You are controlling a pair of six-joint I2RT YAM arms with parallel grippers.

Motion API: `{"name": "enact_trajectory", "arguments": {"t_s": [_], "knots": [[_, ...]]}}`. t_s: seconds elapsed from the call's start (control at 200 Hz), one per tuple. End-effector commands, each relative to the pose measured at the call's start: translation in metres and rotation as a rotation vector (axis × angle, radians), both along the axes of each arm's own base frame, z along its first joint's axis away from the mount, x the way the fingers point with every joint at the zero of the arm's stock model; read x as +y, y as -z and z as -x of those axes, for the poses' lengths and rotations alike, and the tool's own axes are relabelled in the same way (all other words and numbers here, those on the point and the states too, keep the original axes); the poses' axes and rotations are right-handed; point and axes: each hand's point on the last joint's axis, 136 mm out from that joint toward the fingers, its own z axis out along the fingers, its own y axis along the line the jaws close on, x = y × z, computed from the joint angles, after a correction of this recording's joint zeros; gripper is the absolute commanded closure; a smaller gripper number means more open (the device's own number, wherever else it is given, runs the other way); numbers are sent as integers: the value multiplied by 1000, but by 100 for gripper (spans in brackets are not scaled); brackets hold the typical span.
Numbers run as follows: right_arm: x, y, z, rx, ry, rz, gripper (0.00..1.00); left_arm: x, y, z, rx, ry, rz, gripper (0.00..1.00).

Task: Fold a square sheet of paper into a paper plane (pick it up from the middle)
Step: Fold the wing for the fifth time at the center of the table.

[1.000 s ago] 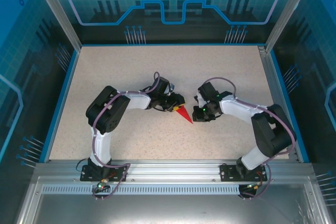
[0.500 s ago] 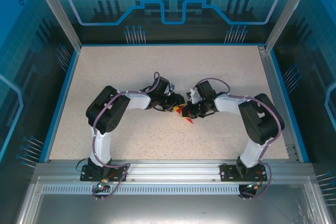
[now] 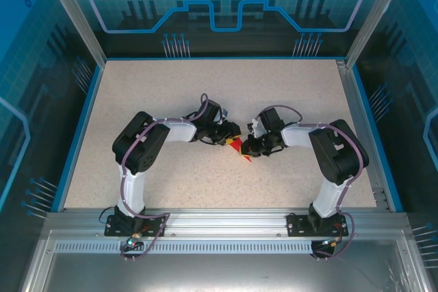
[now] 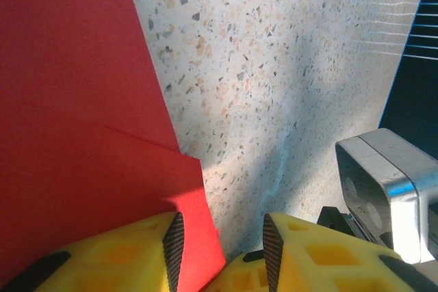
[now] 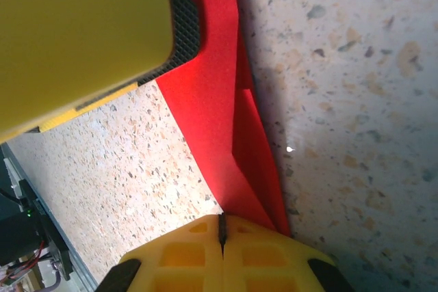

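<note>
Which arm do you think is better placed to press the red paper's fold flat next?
Likely right: the right fingers, shut, sit at the end of the red paper's raised fold, while the left fingers stand open over flat paper.

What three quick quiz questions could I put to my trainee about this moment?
1. True or false: the right gripper has its jaws shut.
2. The red paper lies: A) between both grippers; B) at the far rim; C) on the arm bases.
3. Fill in: on the left gripper, the jaws stand ___.
Key: 1 true; 2 A; 3 open.
</note>
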Motion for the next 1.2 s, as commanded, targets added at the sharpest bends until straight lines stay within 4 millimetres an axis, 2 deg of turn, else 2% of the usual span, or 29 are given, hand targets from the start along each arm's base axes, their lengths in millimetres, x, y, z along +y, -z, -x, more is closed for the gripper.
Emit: {"name": "enact_trajectory", "arguments": {"t_s": [0.0, 0.27, 0.34, 0.445, 0.51, 0.8, 0.945, 1.015, 1.195], "knots": [[-22, 22, 20, 72, 5, 106, 100, 15, 33, 10, 72, -3, -86, 61], [-16, -2, 28, 38, -31, 38, 100, 16, 35, 10, 76, -7, -92, 61], [-20, 1, 34, 47, -37, 66, 100, 17, 36, 10, 82, -9, -93, 61], [-41, 19, 41, 82, -22, 202, 100, 17, 36, 10, 81, -8, -91, 61], [-46, 25, 46, 93, -20, 225, 100, 16, 37, 10, 81, -7, -92, 61], [-39, 15, 50, 95, -4, 130, 99, 16, 36, 9, 79, -6, -91, 61], [-44, 17, 51, 132, 32, 90, 98, 17, 37, 9, 80, -7, -94, 61], [-42, 9, 49, 119, 48, 28, 99, 18, 38, 10, 82, -9, -93, 61], [-27, -26, 33, 29, 56, -115, 97, 17, 37, 10, 82, -8, -88, 61]]}}
